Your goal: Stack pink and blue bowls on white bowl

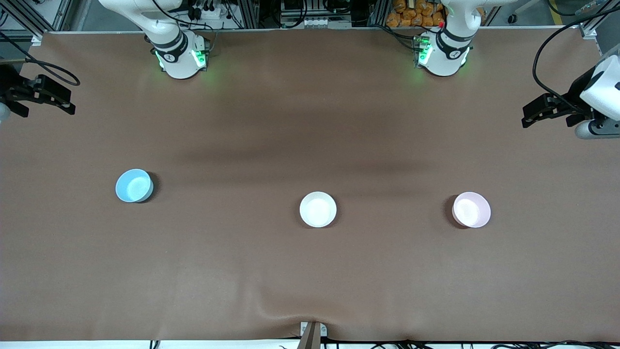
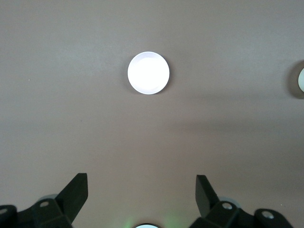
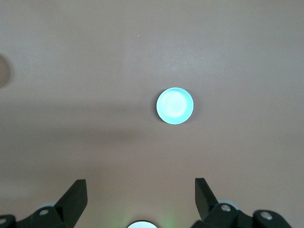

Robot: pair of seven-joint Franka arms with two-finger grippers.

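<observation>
Three bowls stand apart in a row on the brown table. The blue bowl is toward the right arm's end, the white bowl is in the middle, and the pink bowl is toward the left arm's end. My left gripper hangs open and empty high over the left arm's end of the table. Its wrist view shows the pink bowl far below, looking bright white. My right gripper hangs open and empty high over the right arm's end. Its wrist view shows the blue bowl.
The brown table cover has a wrinkle at the edge nearest the front camera, by a small clamp. The arm bases stand along the edge farthest from that camera. The white bowl's edge shows in the left wrist view.
</observation>
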